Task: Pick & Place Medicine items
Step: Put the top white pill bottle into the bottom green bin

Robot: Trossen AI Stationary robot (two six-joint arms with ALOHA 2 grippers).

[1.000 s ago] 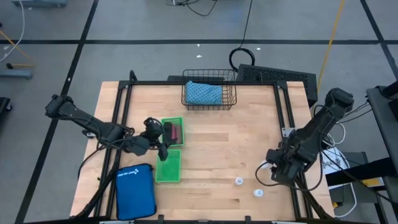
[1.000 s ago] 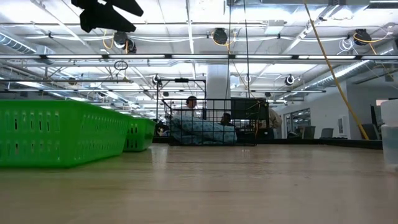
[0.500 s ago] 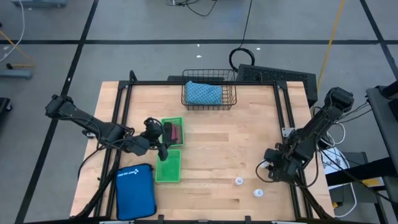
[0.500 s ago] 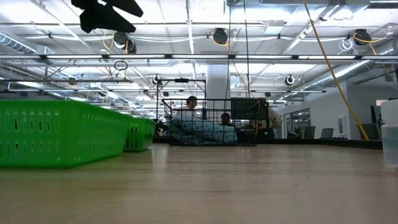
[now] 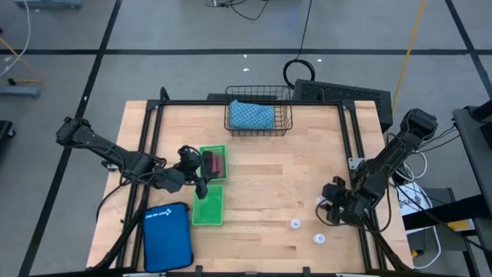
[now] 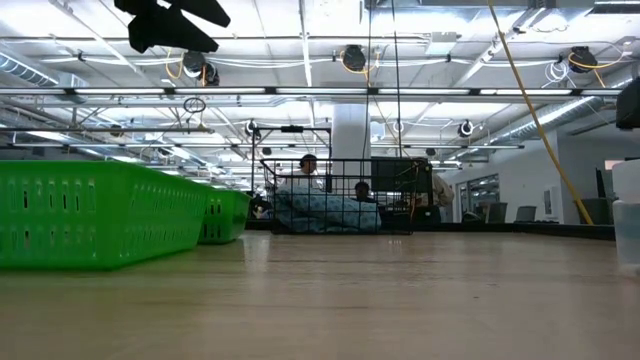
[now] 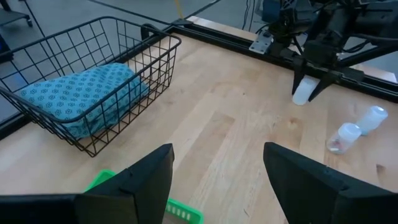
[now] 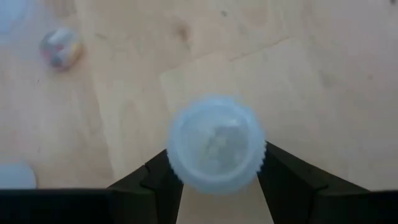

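A small white round bottle (image 8: 216, 152) stands near the table's right edge, with my right gripper (image 7: 314, 87) part open around it. Two more white bottles (image 5: 295, 224) (image 5: 318, 238) lie on the wood toward the near edge; the left wrist view shows them too (image 7: 347, 135) (image 7: 373, 117). Dark and pink oblong pieces (image 5: 215, 163) lie in the farther green basket (image 5: 213, 151). My left gripper (image 7: 217, 180) hangs open above the green baskets, holding nothing. My right gripper straddles the white bottle's ribbed cap (image 8: 180, 171), one finger (image 8: 280, 180) on each side. The fingers come down steeply from above, slanting in from the table's right edge. The bottle stands upright with its base (image 7: 300, 101) at the tabletop.
A second green basket (image 5: 208, 205) sits nearer, beside a large blue zip pouch (image 5: 167, 237) at the near left. A black wire basket (image 5: 258, 115) with a blue patterned cloth stands at the far edge. Bare wood lies between the baskets and the bottles.
My right gripper has come down and tipped more steeply toward the white bottle by the table's right edge; its dark tip now shows at the right edge of the low view. The bottles have stayed in place.
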